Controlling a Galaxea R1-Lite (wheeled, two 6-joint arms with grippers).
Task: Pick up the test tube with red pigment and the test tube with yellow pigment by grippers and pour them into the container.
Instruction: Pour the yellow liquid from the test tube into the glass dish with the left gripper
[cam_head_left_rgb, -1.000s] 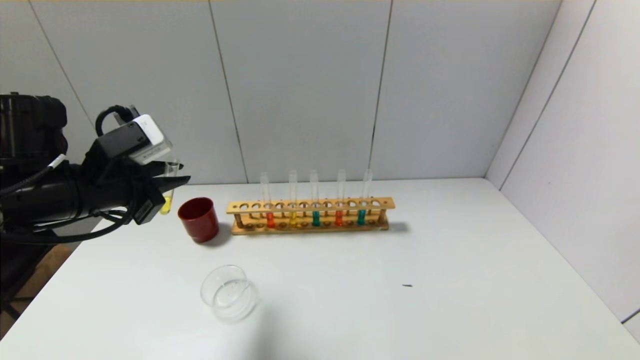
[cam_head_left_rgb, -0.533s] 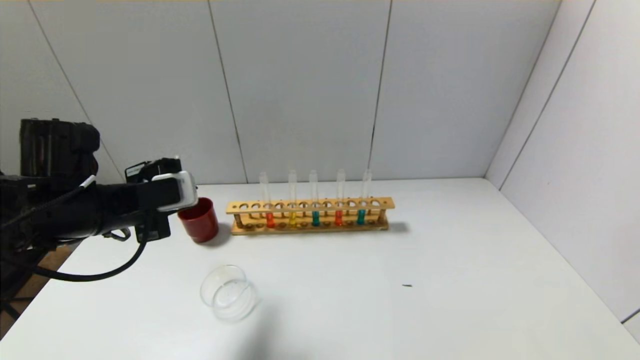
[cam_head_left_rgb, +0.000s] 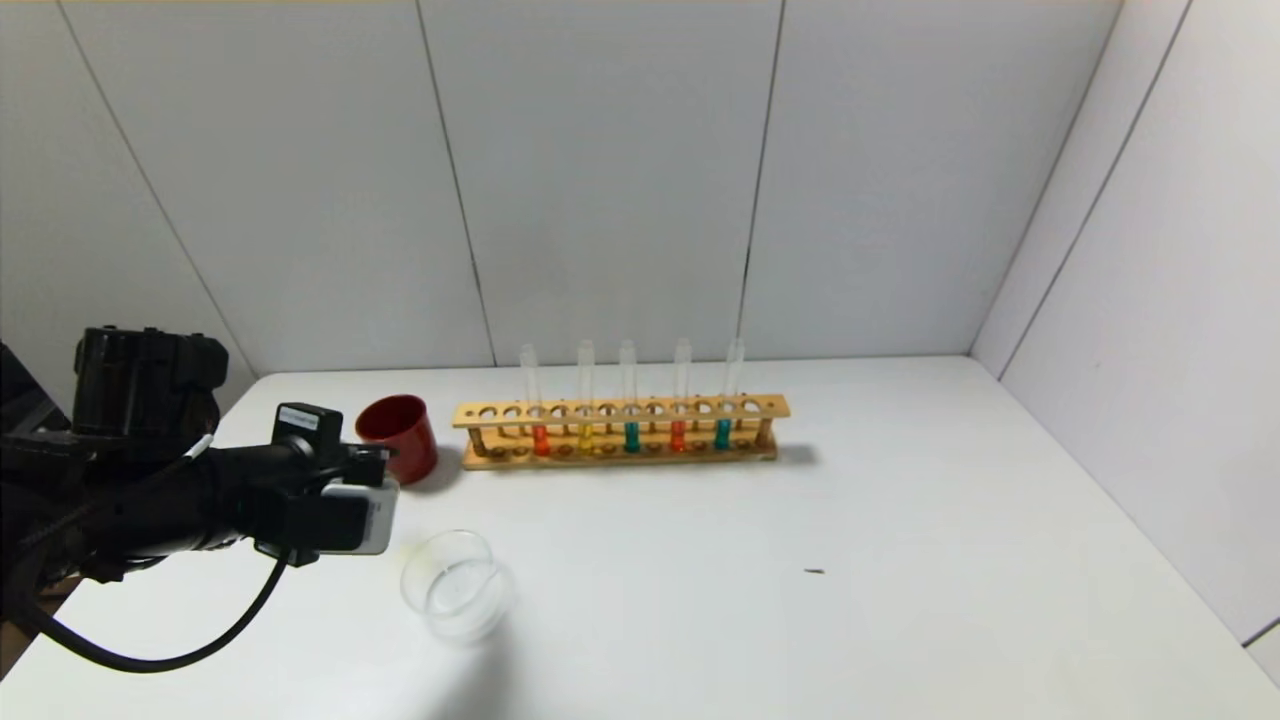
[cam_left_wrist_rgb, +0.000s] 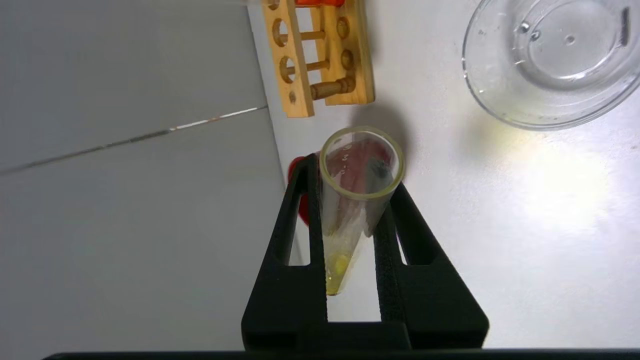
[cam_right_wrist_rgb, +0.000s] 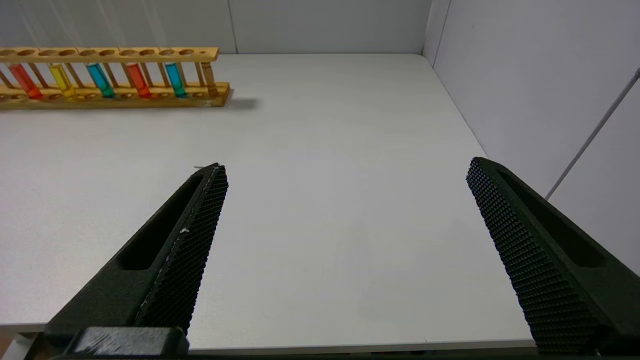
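My left gripper (cam_left_wrist_rgb: 352, 180) is shut on a test tube with yellow pigment (cam_left_wrist_rgb: 361, 162). The tube lies tilted, its open mouth pointing away from the wrist, with a little yellow liquid at its rounded end. In the head view this gripper (cam_head_left_rgb: 380, 465) is held well above the table, left of the clear container (cam_head_left_rgb: 458, 585) and in front of the red cup. The container also shows in the left wrist view (cam_left_wrist_rgb: 550, 60), off to one side of the tube's mouth. Two test tubes with red pigment (cam_head_left_rgb: 540, 438) and one with yellow pigment (cam_head_left_rgb: 586, 436) stand in the rack. My right gripper (cam_right_wrist_rgb: 346, 166) is open and empty.
The wooden rack (cam_head_left_rgb: 620, 430) stands at the back middle and also holds two teal tubes (cam_head_left_rgb: 631, 436). A dark red cup (cam_head_left_rgb: 397, 438) stands left of the rack, just behind my left gripper. White walls close the back and right. A small dark speck (cam_head_left_rgb: 815, 571) lies on the table.
My left arm has come down from high beside the cup to a lower height near the container and has rolled over, so the held tube went from upright to lying tilted.
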